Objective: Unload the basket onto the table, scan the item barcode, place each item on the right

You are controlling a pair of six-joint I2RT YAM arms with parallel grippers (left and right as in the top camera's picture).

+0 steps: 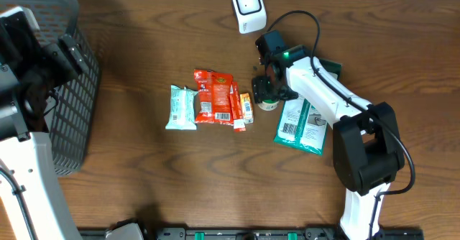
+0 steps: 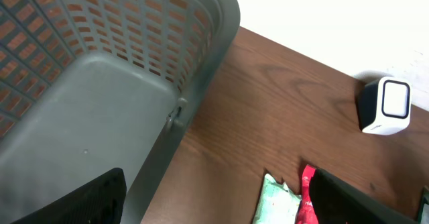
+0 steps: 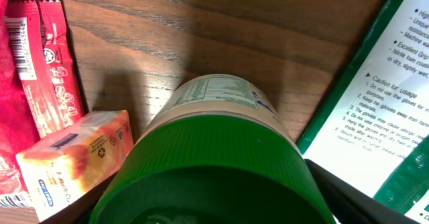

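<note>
The right gripper (image 1: 267,91) hung low over a green-lidded jar (image 3: 214,163), the task's item, which stood upright on the table (image 1: 144,182) directly beneath it and between its fingers. The jaws stood apart on either side of the lid, but I could not tell whether they pressed on it. The lid was on, so the jar's contents were hidden; only a strip of printed label showed past the lid's rim. In the wrist view, a small orange box (image 3: 74,157) lay just left of the gripper, close beside the jar, with a red packet (image 3: 40,56) further out on that side. A green and white bag (image 3: 375,103) with printed instructions lay on the gripper's other side. The white scanner (image 1: 248,8) stood well beyond the gripper, near the far table edge. A pale green packet (image 1: 182,108) lay further off, past the red one. The left gripper (image 2: 224,200) hovered with its jaws wide and nothing between them, above the rim of a grey basket (image 2: 201,43). The basket's solid floor and latticed walls showed just below and to one side of this gripper
</note>
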